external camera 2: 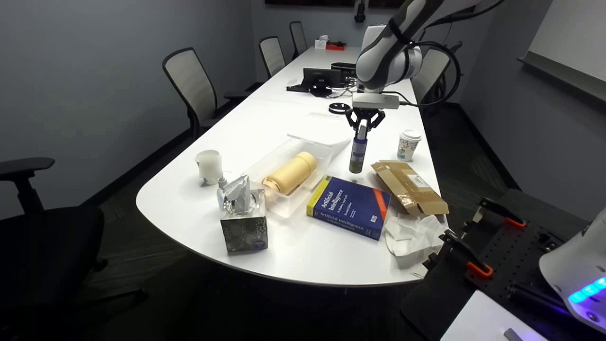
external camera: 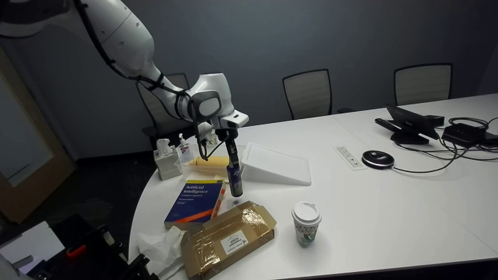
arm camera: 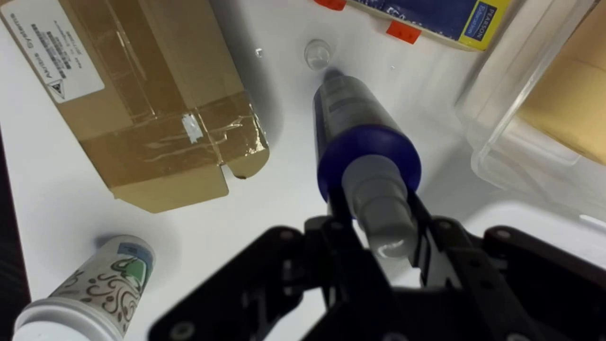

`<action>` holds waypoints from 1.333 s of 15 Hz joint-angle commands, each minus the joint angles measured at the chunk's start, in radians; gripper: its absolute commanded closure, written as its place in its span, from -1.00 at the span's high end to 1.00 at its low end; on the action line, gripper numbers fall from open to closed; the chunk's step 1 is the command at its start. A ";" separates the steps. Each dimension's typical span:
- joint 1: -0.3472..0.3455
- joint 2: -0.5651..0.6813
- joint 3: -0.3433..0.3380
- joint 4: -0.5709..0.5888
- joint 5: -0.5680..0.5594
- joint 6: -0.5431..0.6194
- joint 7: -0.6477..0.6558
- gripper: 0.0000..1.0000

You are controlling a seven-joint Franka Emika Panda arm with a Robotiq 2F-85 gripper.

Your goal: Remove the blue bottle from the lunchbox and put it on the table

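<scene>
In both exterior views the white conference table (external camera 2: pixel 293 258) looks bright — the grey wall (external camera: pixel 249 42) and carpet (external camera: pixel 109 179) dim. Towards four o'clock in an exterior view, blue lights (external camera 2: pixel 589 290) glow on the arm's base (external camera 2: pixel 568 263). In the wrist view a soft shadow edges the cardboard carton (arm camera: pixel 156 109) at eleven o'clock, packing tape (arm camera: pixel 255 147) glints at ten — the gripper (arm camera: pixel 376 201) blurs towards five.
</scene>
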State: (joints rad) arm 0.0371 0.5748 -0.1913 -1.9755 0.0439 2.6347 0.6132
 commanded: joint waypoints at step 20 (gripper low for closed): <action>0.067 -0.114 -0.016 -0.056 0.045 -0.023 0.057 1.00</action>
State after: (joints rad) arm 0.0843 0.5661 -0.2142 -1.9872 0.0825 2.6978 0.6572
